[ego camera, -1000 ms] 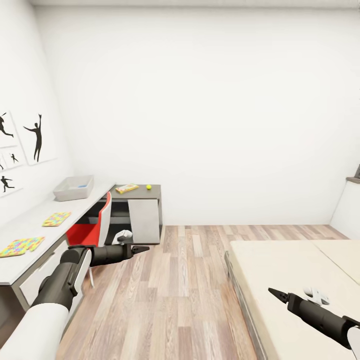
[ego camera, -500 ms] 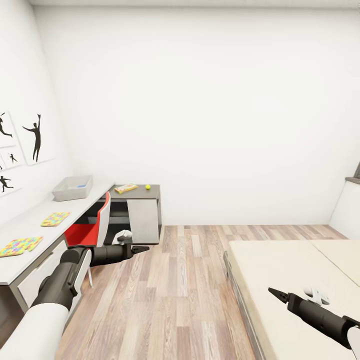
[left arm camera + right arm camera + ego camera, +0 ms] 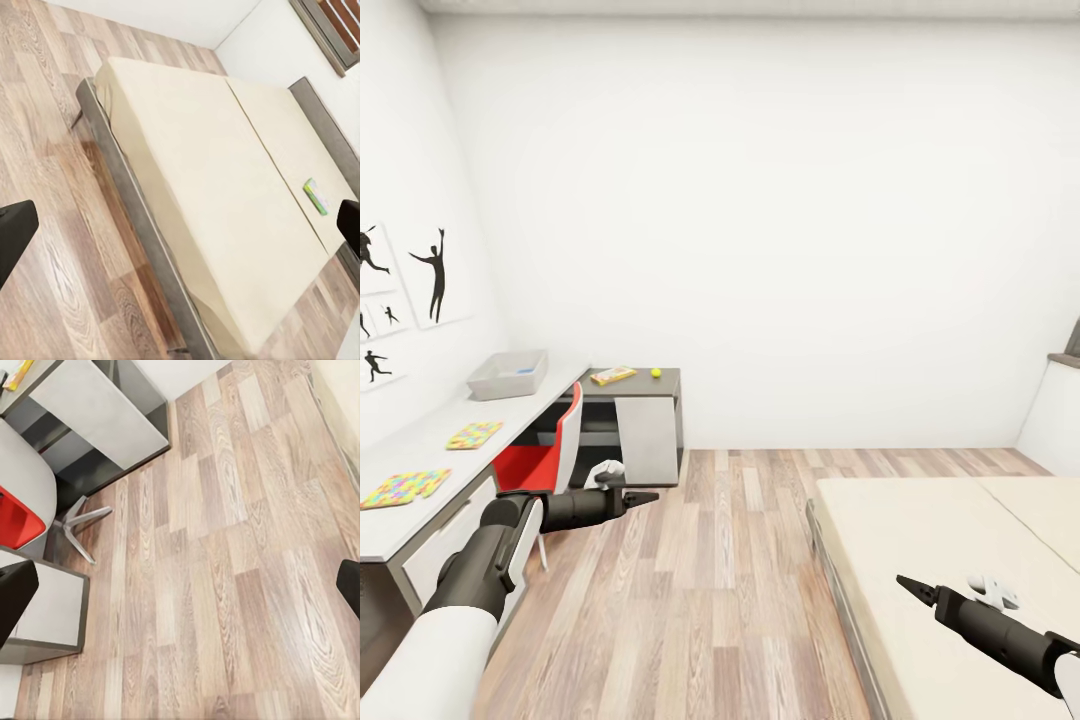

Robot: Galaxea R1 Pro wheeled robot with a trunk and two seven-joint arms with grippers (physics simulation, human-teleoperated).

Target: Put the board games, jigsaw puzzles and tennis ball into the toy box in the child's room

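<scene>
We see grey plastic toy box (image 3: 507, 376) on white worktop (image 3: 420, 445) — both pincers (image 3: 643, 496) (image 3: 911, 586) apart, empty.

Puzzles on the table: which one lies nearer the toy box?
The farther puzzle, mid-table, with more yellow and green. The other puzzle lies at the near end of the table, farther from the toy box.

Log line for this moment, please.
phase: standing almost still | left gripper: open, empty | right gripper: empty | toy box: on table
</scene>
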